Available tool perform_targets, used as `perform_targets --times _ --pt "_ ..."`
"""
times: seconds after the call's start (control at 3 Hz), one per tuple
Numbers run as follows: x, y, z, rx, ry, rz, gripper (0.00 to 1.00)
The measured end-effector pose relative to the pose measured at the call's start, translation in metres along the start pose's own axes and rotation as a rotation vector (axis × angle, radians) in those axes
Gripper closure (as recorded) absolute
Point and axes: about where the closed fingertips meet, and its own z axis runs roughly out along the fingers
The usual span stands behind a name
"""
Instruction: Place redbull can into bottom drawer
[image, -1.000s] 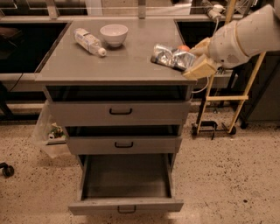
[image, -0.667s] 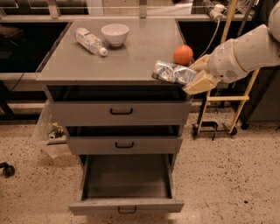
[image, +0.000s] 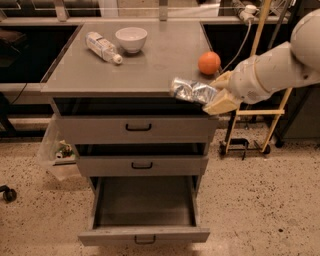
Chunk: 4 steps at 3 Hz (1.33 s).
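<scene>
Gripping the redbull can by its right end, my end effector was clamped on it between two tan fingers, one above and one below. The can lay roughly level and pointed left, at the front right corner of the worktop, its crinkled silver side catching the light; whether it touched the surface or hung just over the edge I could not tell. My pale arm reached in from the right, beyond the cabinet's side. Just behind the can, near the right edge of the worktop, sat an orange ball, apart from my fingers. Far back on the left stood a white bowl, and just beside it a clear plastic bottle lay on its side with its white cap toward the front. Below the can, the top drawer and the middle drawer showed their grey fronts with dark gaps above them. Lowest of all, the bottom drawer was pulled well out, its deep grey inside open to view and a small black handle on its front. A yellow frame stood on the speckled floor to the right of the cabinet, and a plastic bag sat against its left side.
</scene>
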Motion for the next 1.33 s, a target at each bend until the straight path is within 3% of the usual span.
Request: perform_targets --times 0.33,0.67,1.0,1.33 --pt "0.033 0.022 0.056 0.033 0.109 0.0 1.0" --pt "0.097 0.055 0.14 0.078 0.256 0.024 1.0" --pt "0.097 0.055 0.14 0.078 0.256 0.024 1.0" --pt "0.117 0.066 0.17 0.031 0.27 0.016 1.0"
